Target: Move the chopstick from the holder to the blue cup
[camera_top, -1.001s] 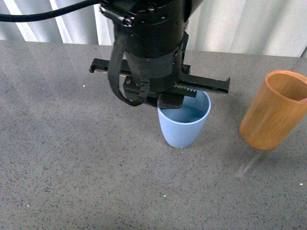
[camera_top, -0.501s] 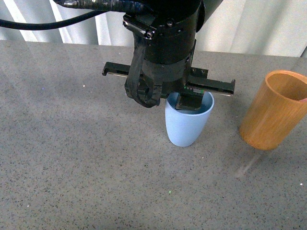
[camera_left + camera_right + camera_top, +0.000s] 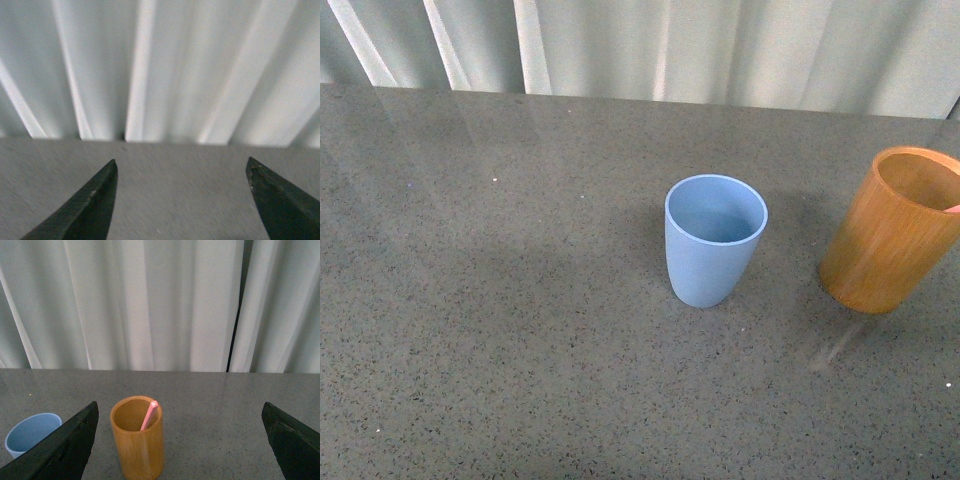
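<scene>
Chopstick (image 3: pixel 149 416) leans inside the holder (image 3: pixel 137 450), pink end just above the rim — the blue cup (image 3: pixel 712 245) stands near, empty. Right gripper (image 3: pixel 180 404), jaws spread wide and holding nothing, faces the holder; best, I judge, to pinch that exposed end and lift straight up. Left gripper (image 3: pixel 180 160) is spread too, empty.

No lettering, label, brand or number is readable anywhere.

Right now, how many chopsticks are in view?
1: the pink chopstick leans inside the wooden holder, end above its rim. The blue cup looks empty; the holder's bottom is hidden.
</scene>
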Available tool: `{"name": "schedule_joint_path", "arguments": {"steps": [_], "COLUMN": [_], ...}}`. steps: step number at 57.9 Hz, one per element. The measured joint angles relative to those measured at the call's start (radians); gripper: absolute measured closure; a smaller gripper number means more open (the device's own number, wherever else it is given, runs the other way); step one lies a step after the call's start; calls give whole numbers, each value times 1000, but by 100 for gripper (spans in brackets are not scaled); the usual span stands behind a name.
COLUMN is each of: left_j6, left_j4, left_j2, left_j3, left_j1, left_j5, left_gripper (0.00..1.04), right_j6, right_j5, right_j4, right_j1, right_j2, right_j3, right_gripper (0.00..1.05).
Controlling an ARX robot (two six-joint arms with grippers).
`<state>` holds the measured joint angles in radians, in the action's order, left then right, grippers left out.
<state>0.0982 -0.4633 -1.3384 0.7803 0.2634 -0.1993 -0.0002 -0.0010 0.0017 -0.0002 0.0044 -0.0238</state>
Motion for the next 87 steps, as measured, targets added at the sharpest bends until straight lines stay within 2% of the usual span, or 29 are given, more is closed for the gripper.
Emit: {"name": "schedule_joint_path", "arguments": {"steps": [3,6,10,23,49,66,73,87], "left_j6": [-33,-55,-66,-84,-91,-91,-92,-93], "left_j4": [-77,-90,-107,-127,-38,53,37,137], "left_j2": [132,256,368,483,755,887,912,1016], "left_j3": [-128,-241,-360,-537,-706,-742,-762,-762], "left_j1": [-98,-190,-261,-262,-263,-262,-262,-262], "left_j5": [77,158,166,201,198,199,196,199], "left_gripper": [39,48,61,101,101,101,101,101], "right_j6": [0,0,0,0,0,0,0,0], "right_j5": [2,1,1,4,0,0,0,0], "right_j4": [0,0,0,0,0,0,0,0], "right_j1": [0,0,0,0,0,0,0,0], "right_j2": [0,0,0,0,0,0,0,0], "right_j3": [0,0,0,0,0,0,0,0], "right_gripper": [10,10,10,10,10,10,10,10]}}
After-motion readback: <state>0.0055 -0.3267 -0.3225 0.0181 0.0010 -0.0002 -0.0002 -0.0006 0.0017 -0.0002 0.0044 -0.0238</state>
